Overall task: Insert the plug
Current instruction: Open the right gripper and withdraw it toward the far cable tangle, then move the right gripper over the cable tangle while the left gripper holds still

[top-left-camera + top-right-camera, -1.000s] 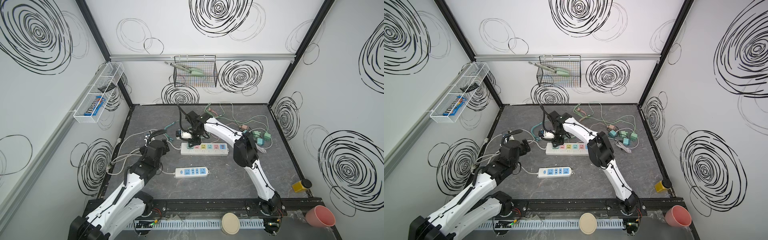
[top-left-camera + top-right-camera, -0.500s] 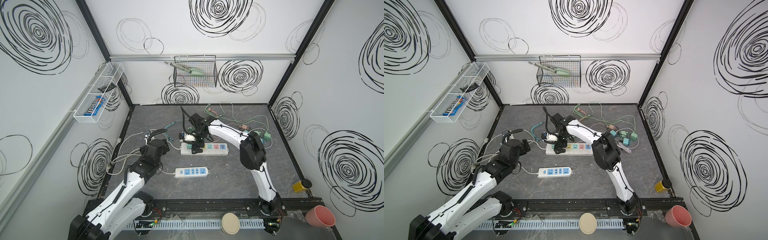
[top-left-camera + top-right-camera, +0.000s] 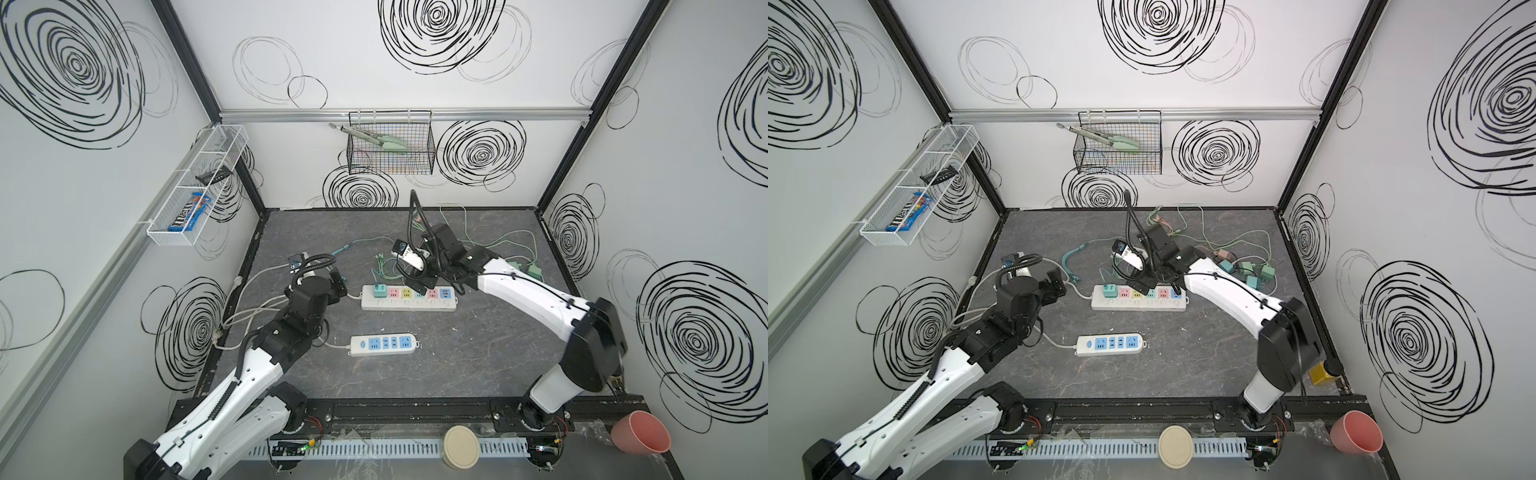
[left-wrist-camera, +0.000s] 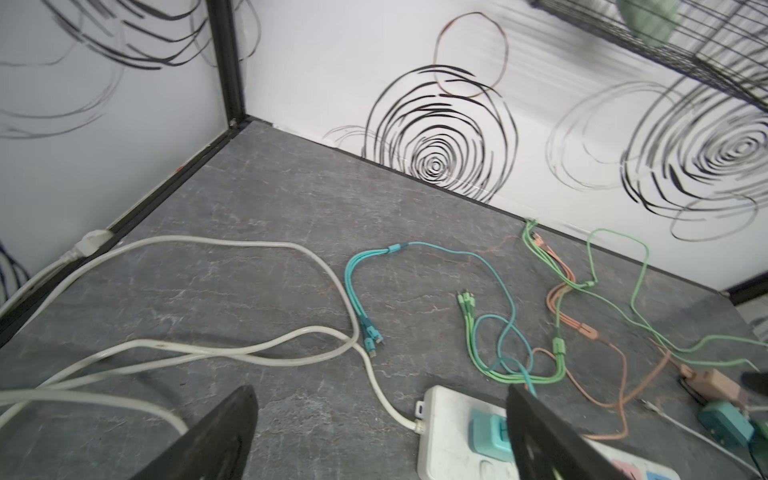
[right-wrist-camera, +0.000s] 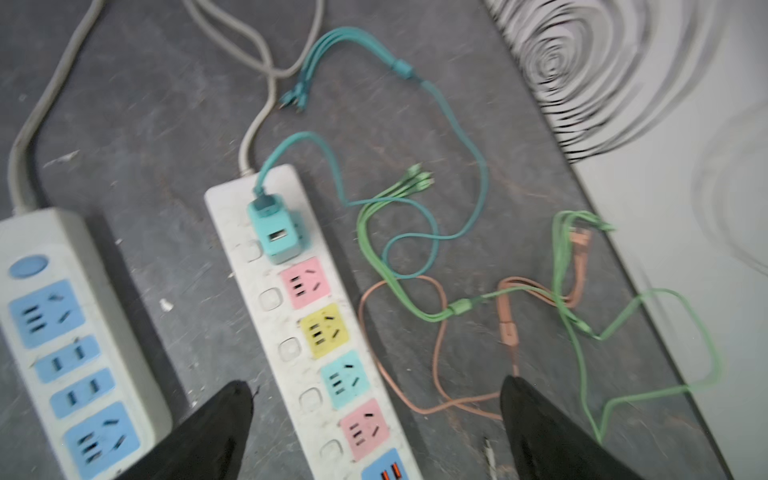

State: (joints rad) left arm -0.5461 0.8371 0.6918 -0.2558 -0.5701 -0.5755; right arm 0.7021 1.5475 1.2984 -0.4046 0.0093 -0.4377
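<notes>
A teal plug (image 5: 276, 232) with a teal cable stands seated in the end socket of the white power strip (image 5: 224, 199) with coloured sockets. Both top views show the plug (image 3: 377, 289) (image 3: 1108, 289) at the strip's (image 3: 409, 306) left end. My right gripper (image 5: 376, 384) hangs open above the strip's middle sockets, apart from the plug, with nothing between its fingers; in a top view it (image 3: 424, 284) is to the plug's right. My left gripper (image 4: 380, 390) is open and empty just left of the strip's (image 4: 444, 449) cable end, near the plug (image 4: 486, 432).
A second white strip (image 3: 382, 344) with blue sockets lies nearer the front. Green, teal and orange cables (image 5: 457, 307) sprawl behind the coloured strip. Loose teal and green plugs (image 3: 1250, 270) lie at the back right. White power cords (image 4: 208, 353) run along the left.
My right gripper has opened and let go of the teal plug, then drawn back to the right along the strip. The plug stays in its socket. The left arm has moved slightly.
</notes>
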